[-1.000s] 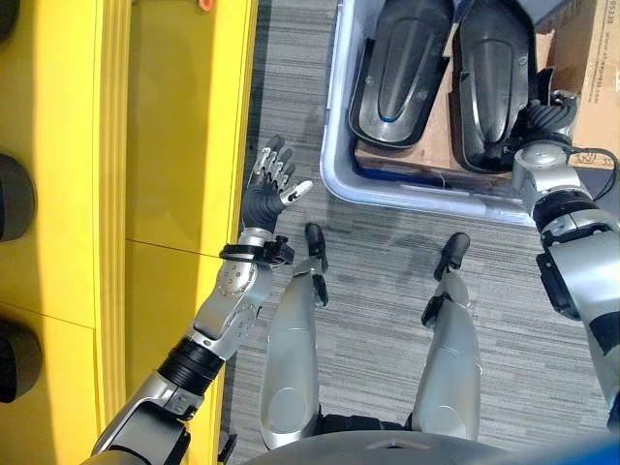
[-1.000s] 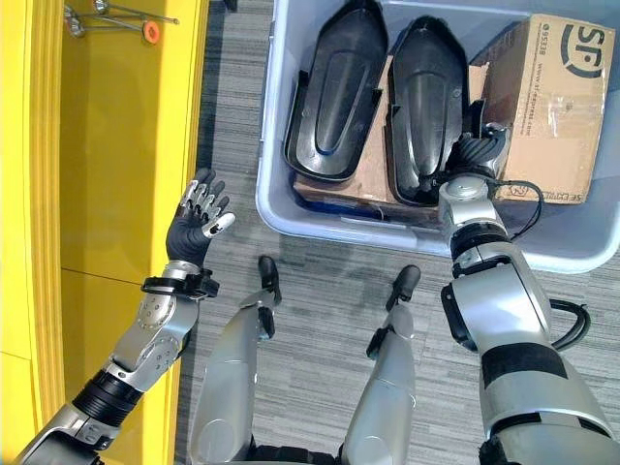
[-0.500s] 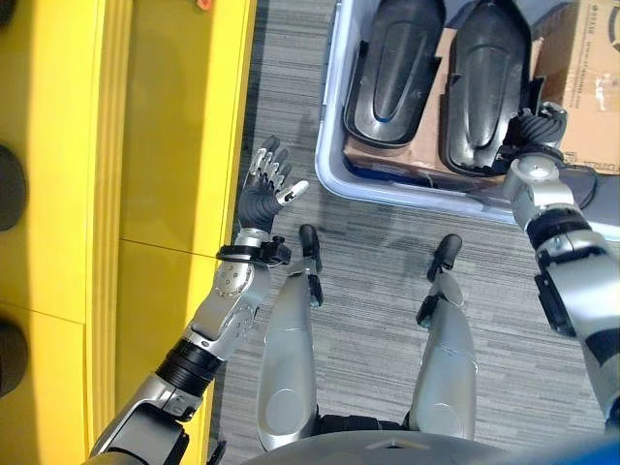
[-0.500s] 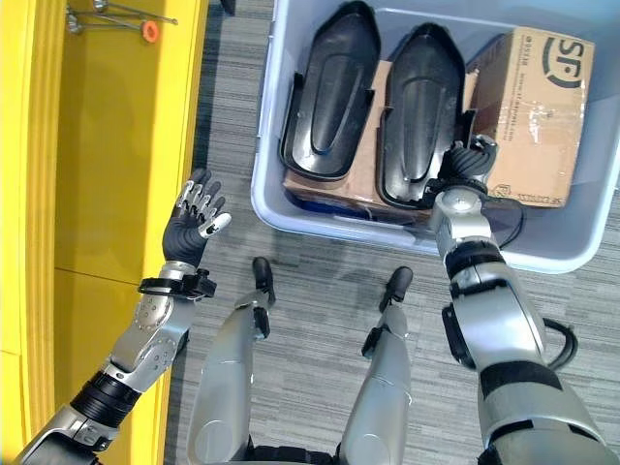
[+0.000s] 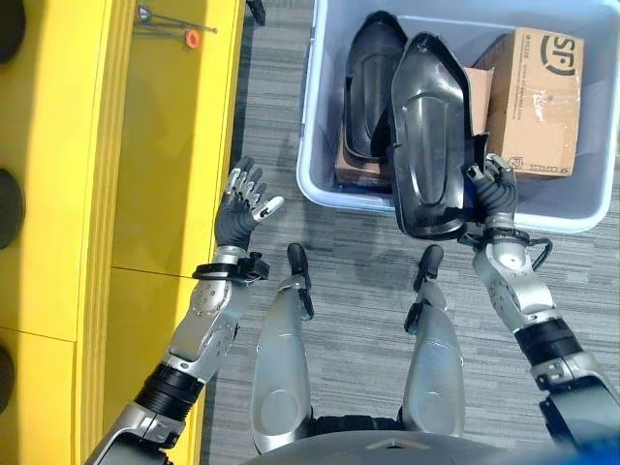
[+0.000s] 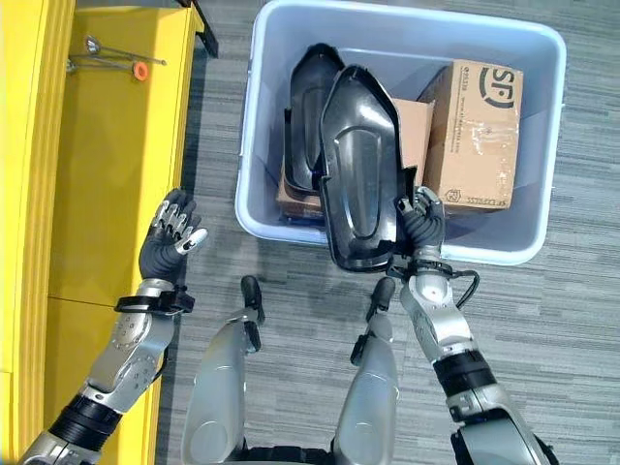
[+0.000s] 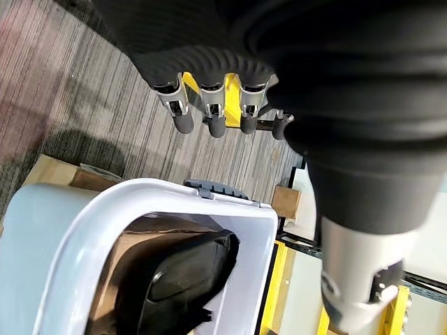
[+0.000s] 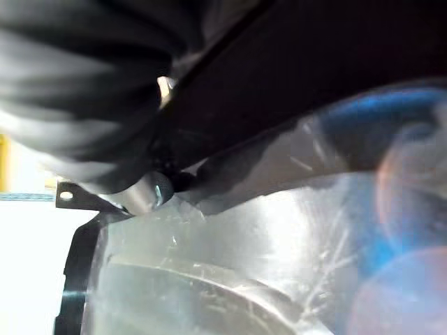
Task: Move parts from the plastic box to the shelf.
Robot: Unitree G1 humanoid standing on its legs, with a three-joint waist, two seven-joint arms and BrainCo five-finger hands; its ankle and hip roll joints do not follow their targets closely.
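Observation:
A pale plastic box (image 6: 407,21) stands on the floor ahead. My right hand (image 6: 422,219) is shut on the lower right edge of a long black moulded part (image 6: 358,184), which is raised and tilted over the box's near wall. The part's glossy surface (image 8: 244,265) shows close up in the right wrist view. A second black part (image 6: 305,107) lies in the box behind it. My left hand (image 5: 240,203) hangs open beside the yellow shelf (image 5: 165,145), holding nothing. Its straight fingers (image 7: 209,118) show in the left wrist view above the box (image 7: 140,202).
A brown cardboard box (image 5: 535,97) stands in the right half of the plastic box, with more cardboard under the parts. Thin metal tools with an orange piece (image 5: 191,37) lie on the shelf's far end. Dark round things (image 5: 8,203) sit at the shelf's left edge.
My right hand has lifted the right black part up and toward me, out over the box's near wall. The camera has shifted, so the whole box now shows. The left hand is unchanged.

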